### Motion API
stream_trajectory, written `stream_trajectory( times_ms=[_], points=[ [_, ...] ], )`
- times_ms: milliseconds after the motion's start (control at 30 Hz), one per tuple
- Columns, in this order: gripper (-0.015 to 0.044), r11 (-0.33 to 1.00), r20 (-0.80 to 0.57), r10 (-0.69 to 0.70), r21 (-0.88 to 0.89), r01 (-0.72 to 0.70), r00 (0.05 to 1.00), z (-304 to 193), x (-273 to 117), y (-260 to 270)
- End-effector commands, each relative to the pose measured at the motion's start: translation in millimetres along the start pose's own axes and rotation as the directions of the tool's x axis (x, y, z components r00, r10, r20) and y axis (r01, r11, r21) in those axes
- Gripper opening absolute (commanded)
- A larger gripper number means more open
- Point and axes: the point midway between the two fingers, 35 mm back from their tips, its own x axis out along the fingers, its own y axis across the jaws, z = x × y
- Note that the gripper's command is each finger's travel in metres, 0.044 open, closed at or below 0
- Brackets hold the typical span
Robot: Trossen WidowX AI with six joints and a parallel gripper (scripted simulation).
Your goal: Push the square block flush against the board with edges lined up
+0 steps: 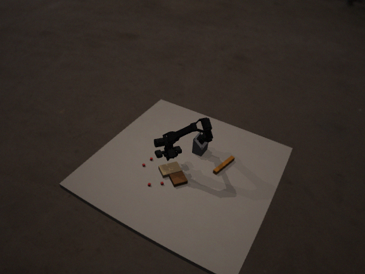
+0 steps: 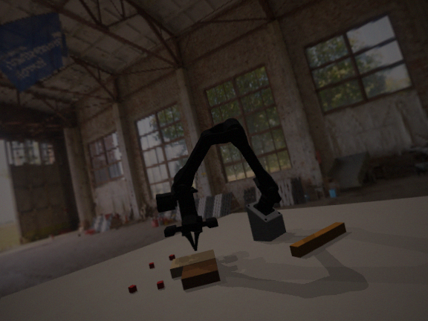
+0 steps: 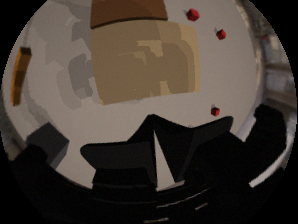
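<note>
Pressed-together fingers are hovering by a board, with a square block resting against its far side

I'm holding my fingers [image 1: 168,158] [image 2: 195,245] shut, tips together and nothing between them, making a narrow pusher, since this job is asking for nudges and no lifting. The brown block [image 1: 178,178] [image 2: 200,273] [image 3: 129,12] is lying flat with one side seemingly touching a long side of the tan board [image 1: 170,169] [image 2: 200,256] [image 3: 145,60]. Their edges at one end are looking about even, as the task is wanting; the board is running on past the block at the other end. I'm judging the pushing as probably finished, with moving away being what remains. The orange bar [image 1: 224,165] [image 2: 317,239] [image 3: 21,75] and red cubes [image 1: 149,184] [image 2: 160,284] [image 3: 221,34] are lying apart, seemingly playing no part.

My fingertips are pointing down, raised above the table, near the board's opposite long side. The block is sitting beyond the board from me, not touching me.
</note>
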Motion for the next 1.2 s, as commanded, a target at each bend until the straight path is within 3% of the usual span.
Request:
stream_trajectory(
  times_ms=[0, 1167],
  points=[
    [0.0000, 0.999, 0.001, 0.033, 0.007, -0.033, 0.999, -1, 25, 11],
    [0.0000, 1.000, -0.001, 0.031, 0.007, -0.031, 1.000, 26, 25, 8]
  ],
)
